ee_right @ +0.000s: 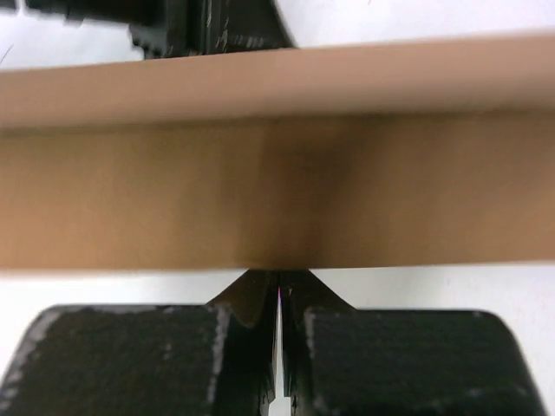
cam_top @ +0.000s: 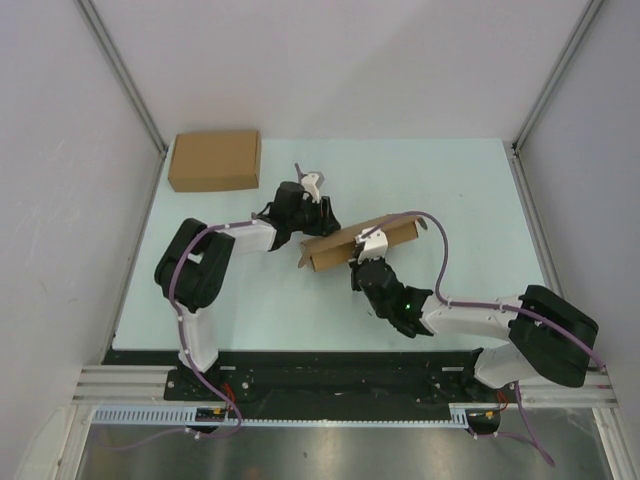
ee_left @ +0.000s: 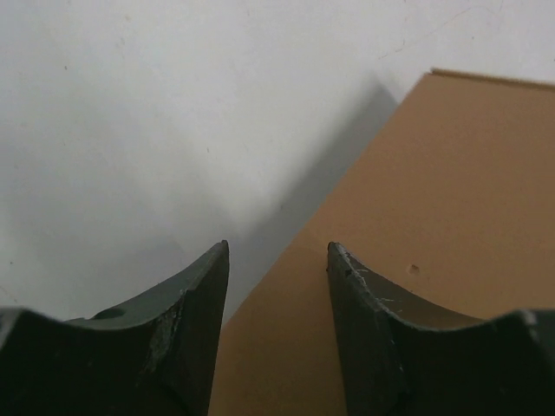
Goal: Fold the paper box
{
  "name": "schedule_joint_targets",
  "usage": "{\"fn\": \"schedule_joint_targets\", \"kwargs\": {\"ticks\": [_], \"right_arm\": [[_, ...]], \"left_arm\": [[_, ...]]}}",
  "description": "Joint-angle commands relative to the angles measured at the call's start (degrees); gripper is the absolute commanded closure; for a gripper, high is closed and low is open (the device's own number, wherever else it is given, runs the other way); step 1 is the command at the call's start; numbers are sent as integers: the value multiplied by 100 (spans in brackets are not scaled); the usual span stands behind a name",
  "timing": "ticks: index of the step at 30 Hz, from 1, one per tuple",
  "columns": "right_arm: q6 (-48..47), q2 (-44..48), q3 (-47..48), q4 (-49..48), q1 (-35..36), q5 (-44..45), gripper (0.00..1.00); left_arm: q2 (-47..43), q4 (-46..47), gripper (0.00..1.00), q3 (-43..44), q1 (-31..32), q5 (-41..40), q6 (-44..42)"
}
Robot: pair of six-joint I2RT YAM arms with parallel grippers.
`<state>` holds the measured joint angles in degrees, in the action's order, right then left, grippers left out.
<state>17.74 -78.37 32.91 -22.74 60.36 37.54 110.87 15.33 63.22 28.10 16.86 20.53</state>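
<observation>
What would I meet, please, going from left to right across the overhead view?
The flat closed box → left gripper → paper box → right arm.

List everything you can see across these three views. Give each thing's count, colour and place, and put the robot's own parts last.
brown cardboard die-cut paper box: one, brown, middle of the table, partly folded, between the two grippers.
flat ready-made brown cardboard box: one, brown, far left corner of the table.
pale table top: one, pale green-white, under everything.
purple cables: two, purple, one along each arm.
left gripper: one, black, open with nothing between its fingers, left of the paper box.
right gripper: one, black, shut, tips at the paper box's near edge.
</observation>
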Motion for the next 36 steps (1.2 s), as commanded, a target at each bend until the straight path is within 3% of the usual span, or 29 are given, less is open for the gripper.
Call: {"fn": "schedule_joint_targets", "kwargs": {"ticks": [1,18,28,36], "right_arm": [[-244,-196,594,-222,-358,-177,100],[-411,-197,937,-30,-595,-484,100],[-534,804,858,911,-578,-247,100],[-701,2236,814,1650,-929,201,100]], "left_arm": [[-180,-979,45,50,135,379,-234],[-592,-1208,41,516,-410,-25,-173],[-1049,-1217,40,270,-603,-490,-120],[-1944,-1304,40,-248,-814,-1744,196]]}}
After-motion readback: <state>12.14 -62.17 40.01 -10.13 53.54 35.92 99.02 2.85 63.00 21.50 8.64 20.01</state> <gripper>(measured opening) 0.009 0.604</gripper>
